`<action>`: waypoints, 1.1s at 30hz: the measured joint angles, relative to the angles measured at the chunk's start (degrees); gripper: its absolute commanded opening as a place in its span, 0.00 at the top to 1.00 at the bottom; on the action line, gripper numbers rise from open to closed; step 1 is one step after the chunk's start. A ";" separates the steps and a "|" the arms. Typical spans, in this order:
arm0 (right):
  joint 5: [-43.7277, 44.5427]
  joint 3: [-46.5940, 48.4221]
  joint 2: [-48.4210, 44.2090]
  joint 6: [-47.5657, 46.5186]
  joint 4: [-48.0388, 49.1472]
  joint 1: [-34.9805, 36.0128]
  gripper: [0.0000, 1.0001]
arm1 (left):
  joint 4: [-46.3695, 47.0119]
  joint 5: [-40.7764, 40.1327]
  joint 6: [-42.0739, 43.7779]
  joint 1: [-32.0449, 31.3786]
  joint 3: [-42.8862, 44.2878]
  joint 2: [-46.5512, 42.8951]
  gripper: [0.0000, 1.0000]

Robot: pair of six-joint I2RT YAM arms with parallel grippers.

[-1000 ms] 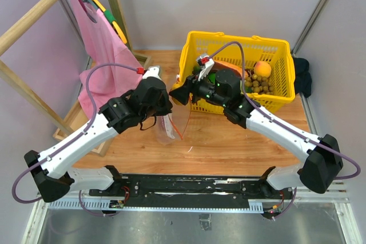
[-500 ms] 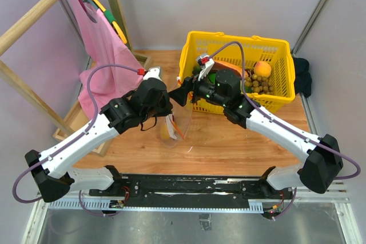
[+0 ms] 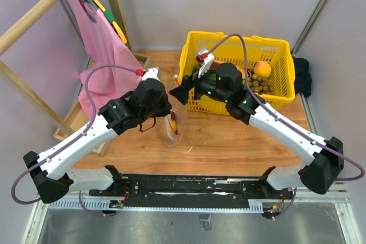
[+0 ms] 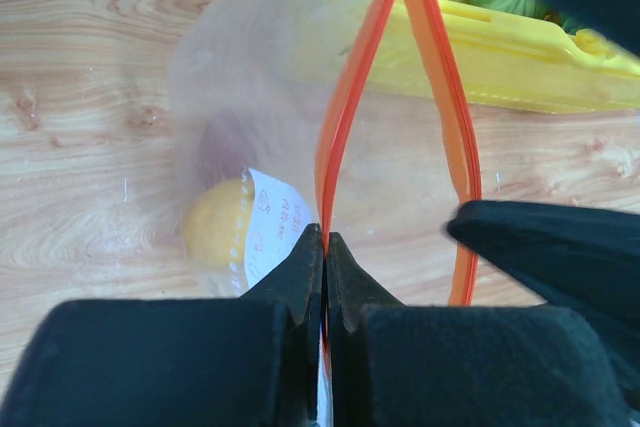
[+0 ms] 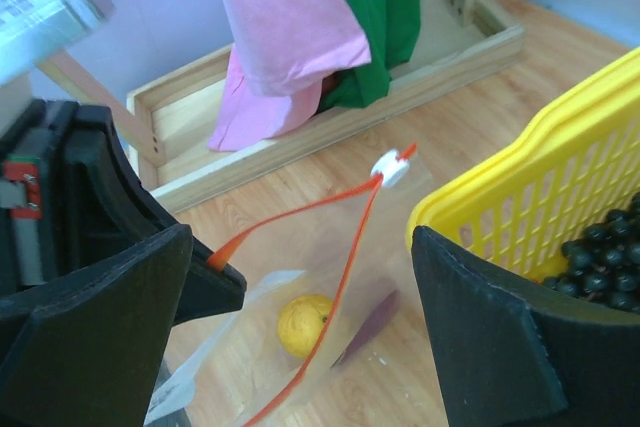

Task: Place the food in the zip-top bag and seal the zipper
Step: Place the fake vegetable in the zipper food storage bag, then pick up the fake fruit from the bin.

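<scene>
Jaws on the left arm are clenched on the near end of the zipper (image 4: 350,117), pinching one orange-red strip so that the zip-top bag (image 3: 173,130) hangs mouth-up just beside the near left corner of the yellow basket (image 3: 240,41). The right jaws, hovering over the mouth between the bag and that corner, have spread wide within the last second and now grasp nothing.

A yellow fruit (image 5: 303,324) that was not in the bag a second ago now lies at its bottom, next to a purplish piece (image 5: 368,327) and a white paper slip (image 4: 270,227). I judge that one more item has been dropped in and the right arm is free to fetch another.

The bag's long axis follows its mouth, running from the left jaws up and away toward the basket, with the white slider (image 5: 392,167) at the end nearest the basket wall. Both strips bow apart, so the opening faces upward and is not yet sealed.

Farther back, inside the basket toward its far right side, an orange peach (image 3: 262,68) and a cluster of tan balls (image 3: 257,84) remain.
</scene>
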 measured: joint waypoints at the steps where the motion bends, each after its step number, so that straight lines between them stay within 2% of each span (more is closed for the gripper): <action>1: 0.28 1.57 0.00 -1.03 -1.53 0.00 0.08 | -0.07 -0.09 0.00 0.00 0.00 -0.07 1.00; 8: 2.80 9.68 -0.31 -8.41 -13.16 -1.68 0.06 | -0.52 -0.68 0.00 0.00 0.00 -0.11 1.00; 14: 3.69 17.62 1.88 -14.67 -24.83 -7.91 0.07 | -0.74 -0.90 0.02 0.00 0.00 -0.11 0.99; 26: -1.73 19.61 12.92 -17.99 -35.43 -23.19 0.13 | -1.16 -1.07 0.04 0.00 0.00 -0.09 1.00; 33: -4.72 19.76 20.92 -19.47 -38.71 -27.21 0.22 | -1.16 -1.07 0.26 0.00 0.02 0.24 1.00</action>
